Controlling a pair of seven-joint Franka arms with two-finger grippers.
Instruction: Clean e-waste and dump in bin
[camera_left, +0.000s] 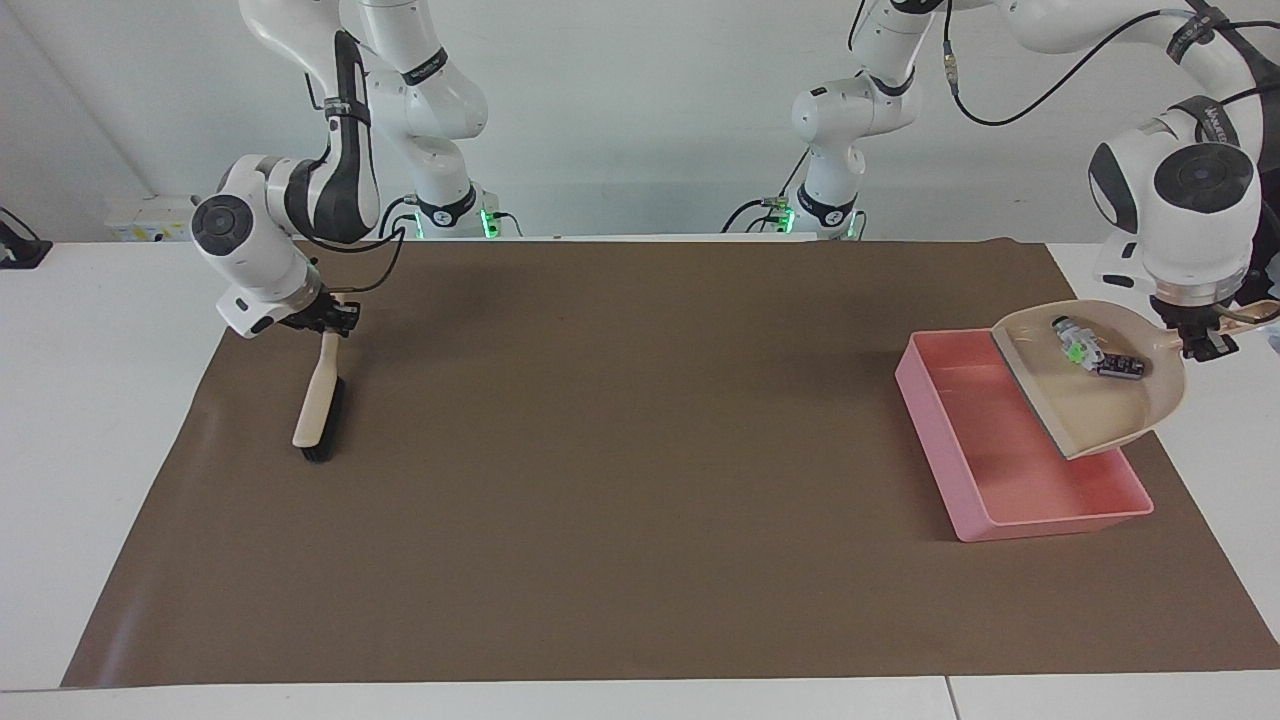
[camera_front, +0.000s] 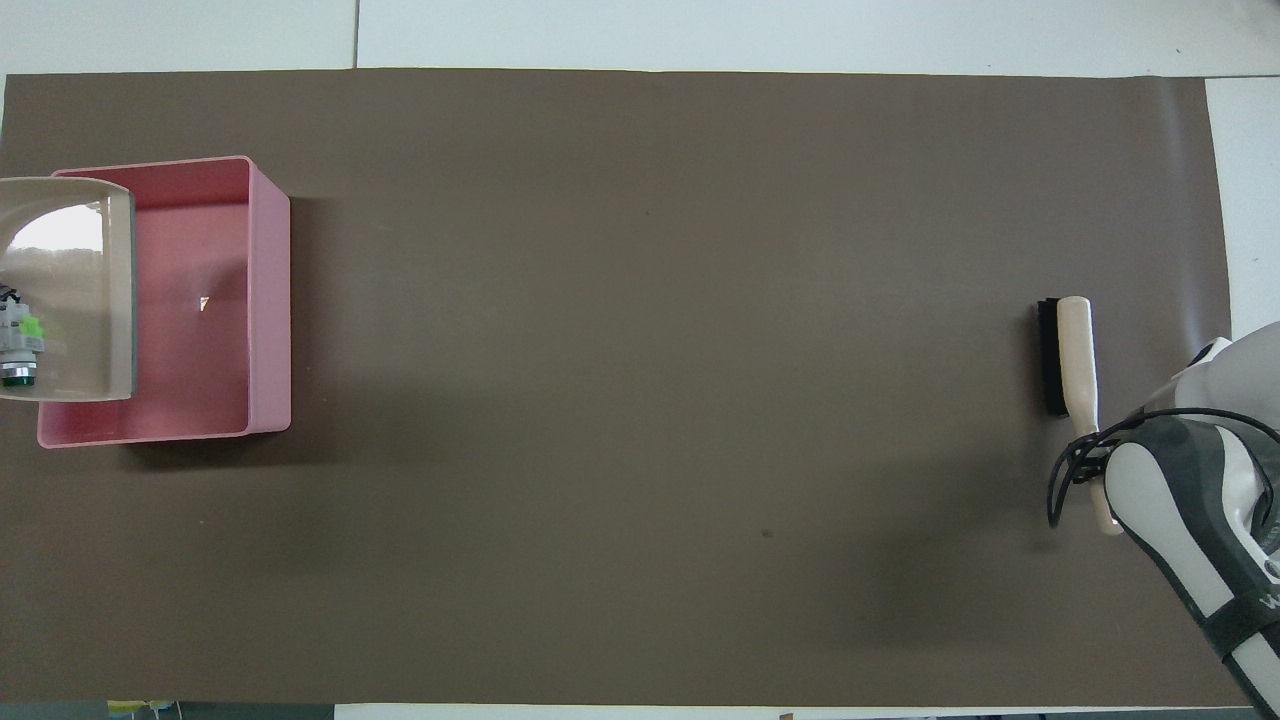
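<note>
The e-waste lies in a beige dustpan (camera_left: 1090, 405): a white part with a green label (camera_left: 1077, 348) and a dark cylinder (camera_left: 1120, 368), both near the handle end. My left gripper (camera_left: 1205, 340) is shut on the dustpan's handle and holds it in the air over the end of the bin (camera_left: 985, 455) toward the left arm's end of the table, open lip over the bin. The bin is a pink tray with nothing in it. In the overhead view the dustpan (camera_front: 75, 300), the white part (camera_front: 20, 335) and the bin (camera_front: 215, 300) show at the frame's edge.
My right gripper (camera_left: 330, 322) is opening around the handle of a beige black-bristled brush (camera_left: 320, 405), whose bristles rest on the brown mat (camera_left: 620, 450) toward the right arm's end. The brush also shows in the overhead view (camera_front: 1072, 355).
</note>
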